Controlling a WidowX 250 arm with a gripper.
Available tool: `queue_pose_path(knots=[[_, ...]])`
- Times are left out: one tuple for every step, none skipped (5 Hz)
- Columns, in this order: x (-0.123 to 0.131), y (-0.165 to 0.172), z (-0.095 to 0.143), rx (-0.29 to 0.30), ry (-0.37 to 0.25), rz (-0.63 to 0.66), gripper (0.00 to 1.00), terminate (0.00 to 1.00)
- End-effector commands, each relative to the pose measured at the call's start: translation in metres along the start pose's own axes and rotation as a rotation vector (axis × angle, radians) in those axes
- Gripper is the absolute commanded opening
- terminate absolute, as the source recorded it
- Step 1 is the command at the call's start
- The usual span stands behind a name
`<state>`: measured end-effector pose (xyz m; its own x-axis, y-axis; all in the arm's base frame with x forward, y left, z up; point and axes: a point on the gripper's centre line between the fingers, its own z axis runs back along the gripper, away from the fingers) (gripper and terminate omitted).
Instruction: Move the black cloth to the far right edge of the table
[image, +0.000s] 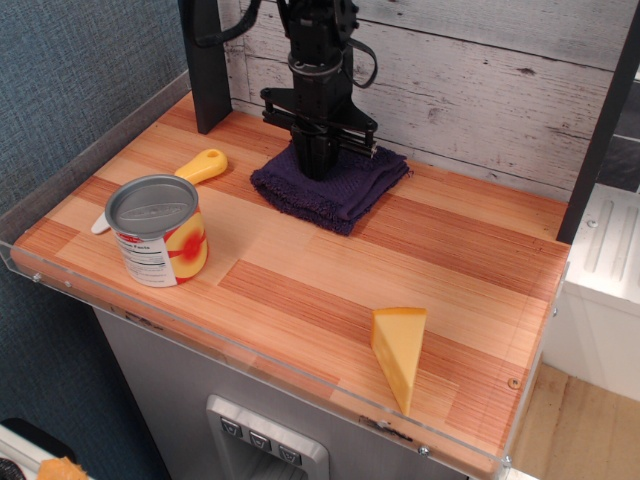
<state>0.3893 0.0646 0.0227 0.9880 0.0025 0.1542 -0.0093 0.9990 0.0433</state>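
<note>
The black cloth (345, 188), a folded fluffy dark navy towel, lies at the back middle of the striped wood table (470, 260), near the white plank wall. My gripper (318, 172) points straight down onto the middle of the cloth. Its dark fingers (318, 155) stand close together with their tips sunk into the pile, pinching the cloth. The cloth still rests flat on the table.
A tin can (156, 230) stands at the front left, with a yellow-handled tool (200, 166) behind it. A cheese wedge (400, 350) stands at the front right. A black post (205, 60) rises at the back left and a clear acrylic rim (250, 365) runs along the edges.
</note>
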Motion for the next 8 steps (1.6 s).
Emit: queue_pose_path(knots=[[0.002, -0.032, 0.002, -0.013, 0.008, -0.057, 0.00, 0.00], [-0.002, -0.053, -0.001, -0.045, 0.007, -0.067, 0.00, 0.00], [-0.003, -0.077, -0.001, -0.069, 0.011, -0.097, 0.00, 0.00], [-0.006, -0.103, 0.001, -0.097, 0.018, -0.124, 0.00, 0.00], [-0.010, -0.125, 0.000, -0.118, 0.040, -0.121, 0.00, 0.00], [-0.010, -0.139, 0.004, -0.153, 0.043, -0.101, 0.00, 0.00], [-0.011, -0.150, 0.006, -0.176, 0.063, -0.069, 0.00, 0.00], [-0.016, -0.159, 0.008, -0.190, 0.079, -0.051, 0.00, 0.00]])
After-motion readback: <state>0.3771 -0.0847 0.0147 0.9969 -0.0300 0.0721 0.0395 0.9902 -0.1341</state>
